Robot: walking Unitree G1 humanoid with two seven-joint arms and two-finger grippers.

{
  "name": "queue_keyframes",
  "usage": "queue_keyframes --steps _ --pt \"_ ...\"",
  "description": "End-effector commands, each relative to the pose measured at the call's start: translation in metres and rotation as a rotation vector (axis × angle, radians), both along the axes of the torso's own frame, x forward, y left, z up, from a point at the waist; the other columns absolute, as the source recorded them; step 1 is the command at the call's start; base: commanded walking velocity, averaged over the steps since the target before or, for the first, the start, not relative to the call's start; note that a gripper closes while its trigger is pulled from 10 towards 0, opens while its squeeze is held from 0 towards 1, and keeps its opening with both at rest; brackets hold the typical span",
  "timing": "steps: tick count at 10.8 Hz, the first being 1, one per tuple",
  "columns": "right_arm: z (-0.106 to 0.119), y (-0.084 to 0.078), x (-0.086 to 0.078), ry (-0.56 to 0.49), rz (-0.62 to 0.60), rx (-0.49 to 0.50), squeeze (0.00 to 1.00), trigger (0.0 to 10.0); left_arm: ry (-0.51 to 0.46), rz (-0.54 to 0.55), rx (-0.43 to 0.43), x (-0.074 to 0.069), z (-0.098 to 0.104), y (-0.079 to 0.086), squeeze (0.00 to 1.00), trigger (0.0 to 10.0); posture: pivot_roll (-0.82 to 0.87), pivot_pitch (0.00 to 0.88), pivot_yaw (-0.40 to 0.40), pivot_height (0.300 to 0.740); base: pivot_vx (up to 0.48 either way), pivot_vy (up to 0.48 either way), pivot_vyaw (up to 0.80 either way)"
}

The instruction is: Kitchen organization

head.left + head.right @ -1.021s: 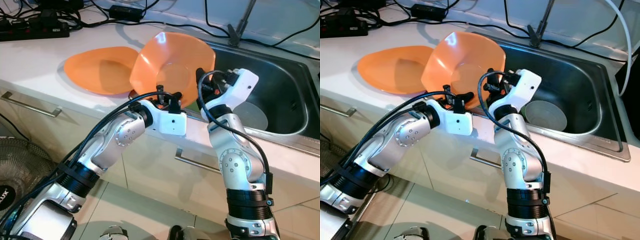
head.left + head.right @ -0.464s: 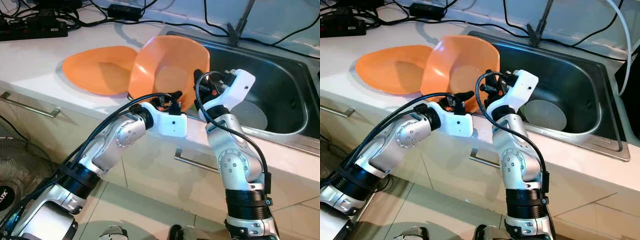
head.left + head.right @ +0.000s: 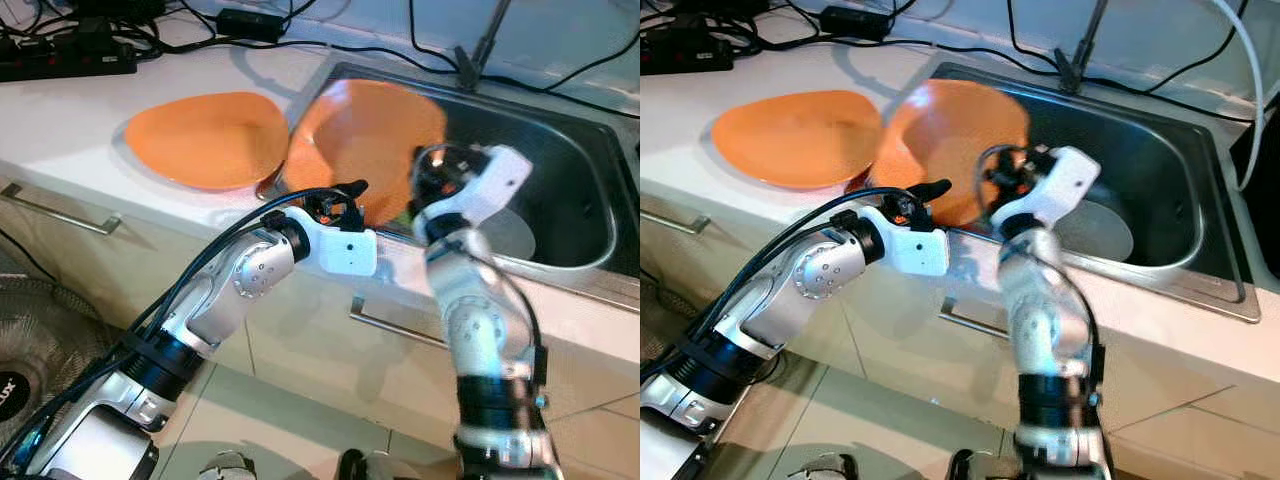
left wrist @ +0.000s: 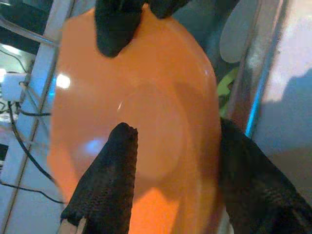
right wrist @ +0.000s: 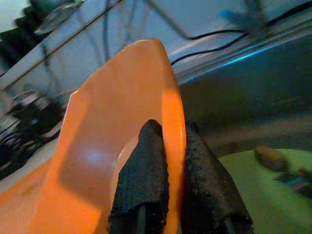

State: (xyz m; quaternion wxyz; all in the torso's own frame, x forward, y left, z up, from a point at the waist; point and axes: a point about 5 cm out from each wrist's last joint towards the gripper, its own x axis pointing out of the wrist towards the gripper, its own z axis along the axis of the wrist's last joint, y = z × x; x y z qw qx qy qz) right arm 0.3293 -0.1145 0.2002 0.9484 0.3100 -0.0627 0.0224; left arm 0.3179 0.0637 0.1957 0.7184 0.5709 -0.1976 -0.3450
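An orange plate [image 3: 365,140] stands tilted on its edge at the front left corner of the steel sink [image 3: 1160,175], leaning over the basin. The right gripper [image 5: 163,183] is clenched on the rim of this plate: in the right wrist view its 2 black fingers [image 5: 141,180] press the orange rim from both sides. In the head views the right arm looks blurred, and it reaches up from the front edge of the tabletop [image 3: 70,130] to the right side of the plate.

The left gripper [image 4: 170,146] is at the lower edge of the same plate. Its 2 fingers [image 4: 109,180] are spread wide, 1 in front of the plate face and 1 behind its rim, and they do not squeeze it. The left wrist view also shows the tips of the right gripper at the far rim of the plate.

A second orange plate [image 3: 205,138] lies flat on the white tabletop, just to the left of the sink and near its front edge. At the bottom of the basin there is a round pale dish [image 3: 1095,230]. Black cables [image 3: 300,40] and a power strip [image 3: 65,60] lie along the back edge of the tabletop. Below the tabletop there are cabinet fronts with metal handles [image 3: 60,210].
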Motion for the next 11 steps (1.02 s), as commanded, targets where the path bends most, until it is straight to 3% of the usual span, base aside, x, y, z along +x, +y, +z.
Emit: queue_keyframes --steps 1,3,6,7,8,9,10,11 --pt "0.006 -0.009 0.002 -0.022 -0.051 0.037 0.0 0.0 -0.031 -0.005 -0.03 -0.001 0.009 0.0 0.0 10.0 0.02 0.106 -0.08 0.74 0.0 0.0 0.0" --pt "0.009 -0.018 0.007 -0.022 -0.104 0.051 0.0 0.0 -0.014 0.003 -0.05 -0.002 0.007 0.001 0.0 10.0 0.02 0.106 -0.081 0.74 0.0 0.0 0.0" --pt "0.012 -0.037 0.021 -0.014 -0.212 0.039 0.0 0.0 0.171 0.087 -0.279 -0.002 -0.004 0.009 0.0 10.0 0.02 0.105 -0.081 0.74 0.0 0.0 0.0" --pt "0.01 -0.049 0.028 0.008 -0.272 0.022 0.0 0.0 0.251 0.136 -0.39 -0.005 -0.009 0.014 0.0 10.0 0.03 0.103 -0.084 0.74 0.0 0.0 0.0" --pt "0.01 -0.051 0.031 0.009 -0.279 0.008 0.0 0.0 0.278 0.152 -0.427 -0.006 -0.011 0.016 0.0 10.0 0.03 0.103 -0.084 0.74 0.0 0.0 0.0" --pt "0.011 -0.051 0.037 0.011 -0.282 -0.03 0.0 10.0 0.313 0.175 -0.477 -0.007 -0.012 0.019 0.0 10.0 0.03 0.103 -0.084 0.74 0.0 0.0 0.0" --pt "0.012 -0.052 0.043 0.015 -0.294 -0.09 0.0 10.0 0.374 0.219 -0.562 -0.009 -0.014 0.023 0.0 10.0 0.04 0.105 -0.095 0.74 0.0 0.0 0.0" --pt "0.013 -0.051 0.045 0.01 -0.292 -0.113 0.0 10.0 0.402 0.236 -0.592 -0.009 -0.015 0.025 0.0 10.0 0.04 0.105 -0.095 0.74 0.0 0.0 0.0"
